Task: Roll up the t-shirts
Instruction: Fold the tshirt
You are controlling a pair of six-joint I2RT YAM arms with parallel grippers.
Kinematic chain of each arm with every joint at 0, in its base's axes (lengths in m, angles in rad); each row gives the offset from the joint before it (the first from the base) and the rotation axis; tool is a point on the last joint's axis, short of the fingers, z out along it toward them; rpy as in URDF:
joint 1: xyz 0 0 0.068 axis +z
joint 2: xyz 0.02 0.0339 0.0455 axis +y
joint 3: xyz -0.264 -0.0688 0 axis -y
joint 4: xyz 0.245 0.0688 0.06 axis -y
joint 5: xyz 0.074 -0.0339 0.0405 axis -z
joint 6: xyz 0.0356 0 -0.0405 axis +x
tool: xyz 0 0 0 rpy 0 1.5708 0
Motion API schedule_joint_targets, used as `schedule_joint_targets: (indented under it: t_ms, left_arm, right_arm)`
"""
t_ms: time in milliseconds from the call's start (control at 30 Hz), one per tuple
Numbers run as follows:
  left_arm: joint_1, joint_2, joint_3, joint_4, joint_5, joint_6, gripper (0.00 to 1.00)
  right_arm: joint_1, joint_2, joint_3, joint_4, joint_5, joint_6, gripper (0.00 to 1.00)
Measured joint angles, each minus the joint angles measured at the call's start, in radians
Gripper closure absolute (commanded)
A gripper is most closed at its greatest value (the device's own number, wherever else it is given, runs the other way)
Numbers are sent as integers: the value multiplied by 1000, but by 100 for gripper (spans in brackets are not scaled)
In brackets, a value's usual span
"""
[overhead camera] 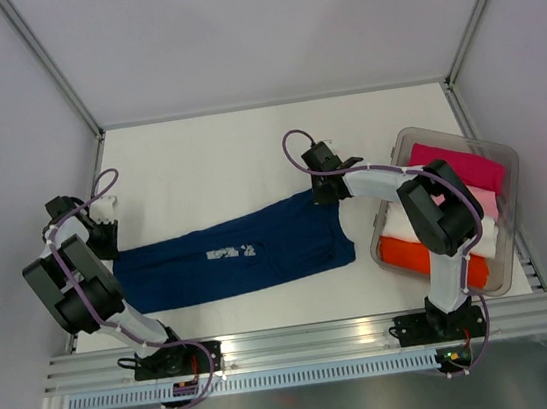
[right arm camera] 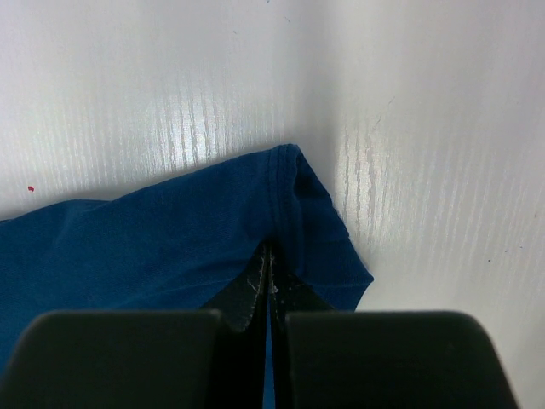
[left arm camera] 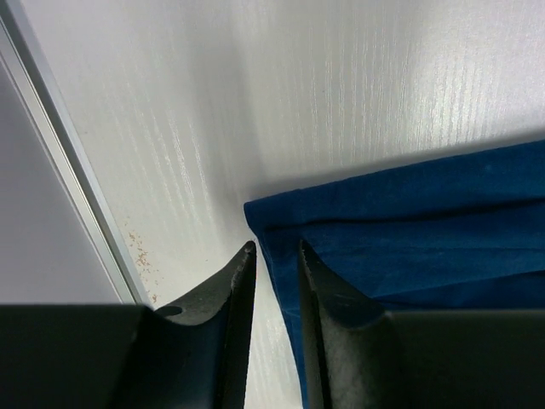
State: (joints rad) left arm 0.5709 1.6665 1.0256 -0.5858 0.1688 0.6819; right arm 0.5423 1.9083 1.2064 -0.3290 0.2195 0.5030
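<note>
White tabletop [overhead camera: 246,148] is covered by a navy t-shirt [overhead camera: 240,259], pinched at 3 o'clock by the right gripper [right arm camera: 268,256], straddled at 9 o'clock by the slightly parted left gripper [left arm camera: 274,249].

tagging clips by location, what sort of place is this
Likely a robot lab cell: plain grey walls in an aluminium frame, a white table, and a clear plastic bin of folded t-shirts.
</note>
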Motion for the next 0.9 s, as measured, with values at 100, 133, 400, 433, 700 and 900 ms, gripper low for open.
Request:
schedule_joint_targets:
  t_ms: [100,133,400,433,700,900]
  left_arm:
    - [0,0,0,1,0,0,74]
    - [0,0,0,1,0,0,78]
    - [0,0,0,-6,16,0,69]
    - [0,0,0,-7,18,0,69]
    - [0,16,0,-11,29,-1,97]
    - [0,14,-1,-12,43,2,98]
  right_arm:
    - [0,0,-1,0,0,0,100]
    - [0,0,-1,1,0,0,100]
    - [0,-9,-11,2,4,-2,100]
    - [0,-11,-14,2,6,-2,100]
    - [0,-13,-16,0,8,-2,100]
    - [0,-13,-16,-2,12,-2,100]
